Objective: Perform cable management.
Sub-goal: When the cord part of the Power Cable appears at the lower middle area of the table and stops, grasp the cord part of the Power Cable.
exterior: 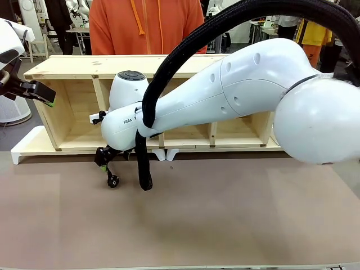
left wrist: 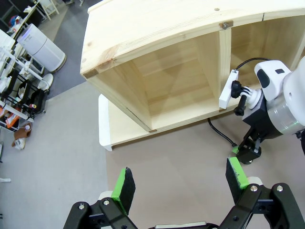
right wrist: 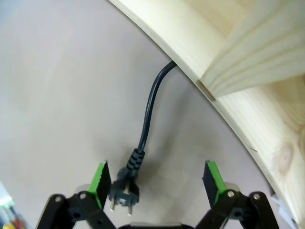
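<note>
Cable (exterior: 113, 181): front view, plug on desk (exterior: 236, 219) just under right fingers (exterior: 103, 160); left wrist view, left fingers (left wrist: 125, 190) spread, empty, farther off; right wrist view, right fingers spread astride plug, cord running straight ahead to shelf (right wrist: 248, 71).

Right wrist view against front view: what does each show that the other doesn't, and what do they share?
Right wrist view: the cable coming out from under the wooden shelf, and its plug with two pins, lying on the table between the open fingers of the right end effector, nearer one pad.
Front view: the person in orange behind the shelf, the left end effector raised by the shelf's left end, and the right arm's braided sleeve.
Both: the shelf, the brown table and the plug lying on it.
</note>
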{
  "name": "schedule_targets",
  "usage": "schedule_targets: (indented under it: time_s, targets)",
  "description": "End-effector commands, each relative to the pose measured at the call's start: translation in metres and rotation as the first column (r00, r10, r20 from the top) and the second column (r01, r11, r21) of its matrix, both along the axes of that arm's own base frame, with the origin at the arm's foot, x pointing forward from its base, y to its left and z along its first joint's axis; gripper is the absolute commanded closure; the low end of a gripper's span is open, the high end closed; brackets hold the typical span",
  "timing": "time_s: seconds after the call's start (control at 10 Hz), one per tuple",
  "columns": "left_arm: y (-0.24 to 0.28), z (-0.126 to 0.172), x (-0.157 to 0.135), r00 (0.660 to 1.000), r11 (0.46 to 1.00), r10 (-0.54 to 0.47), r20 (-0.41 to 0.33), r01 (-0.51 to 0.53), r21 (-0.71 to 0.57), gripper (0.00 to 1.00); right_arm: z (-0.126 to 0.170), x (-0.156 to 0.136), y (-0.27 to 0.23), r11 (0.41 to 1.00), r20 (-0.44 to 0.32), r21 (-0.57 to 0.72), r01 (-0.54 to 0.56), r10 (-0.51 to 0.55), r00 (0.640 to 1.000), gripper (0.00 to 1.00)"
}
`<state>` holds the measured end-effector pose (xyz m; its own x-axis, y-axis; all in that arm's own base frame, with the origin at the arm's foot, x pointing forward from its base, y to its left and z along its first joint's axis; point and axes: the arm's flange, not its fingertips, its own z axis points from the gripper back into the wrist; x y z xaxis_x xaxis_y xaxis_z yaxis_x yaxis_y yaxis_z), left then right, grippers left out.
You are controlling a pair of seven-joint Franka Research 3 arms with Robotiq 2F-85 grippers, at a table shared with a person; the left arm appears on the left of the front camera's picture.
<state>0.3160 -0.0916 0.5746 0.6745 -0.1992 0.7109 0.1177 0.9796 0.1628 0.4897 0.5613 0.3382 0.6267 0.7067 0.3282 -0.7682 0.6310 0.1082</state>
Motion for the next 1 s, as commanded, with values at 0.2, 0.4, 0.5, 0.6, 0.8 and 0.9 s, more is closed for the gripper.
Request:
schedule_targets:
  time_s: [0.2,0.4,0.5,0.6,0.8,0.9]
  targets:
    - [0.000,0.000,0.000,1.000,1.000,0.004,0.000,-0.004,-0.002,0.00,-0.015,0.010,0.021,1.000,-0.068,-0.004,-0.024,0.024,0.997,0.00]
    - [0.000,0.000,0.000,1.000,1.000,0.004,0.000,-0.004,-0.002,0.00,-0.018,0.010,0.022,1.000,-0.073,-0.014,-0.025,0.024,0.997,0.00]
    - [0.000,0.000,0.000,1.000,1.000,0.004,0.000,-0.004,-0.002,0.00,-0.018,0.010,0.022,1.000,-0.073,-0.019,-0.023,0.021,0.997,0.00]
    - [0.000,0.000,0.000,1.000,1.000,0.004,0.000,-0.004,-0.002,0.00,-0.020,0.010,0.023,0.999,-0.081,-0.028,-0.019,0.017,0.997,0.00]
    - [0.000,0.000,0.000,1.000,1.000,0.004,0.000,-0.004,-0.002,0.00,-0.022,0.009,0.025,0.999,-0.091,-0.038,-0.016,0.013,0.996,0.00]
    - [0.000,0.000,0.000,1.000,1.000,0.004,0.000,-0.004,-0.002,0.00,-0.022,0.006,0.025,0.999,-0.088,-0.044,-0.019,0.015,0.996,0.00]
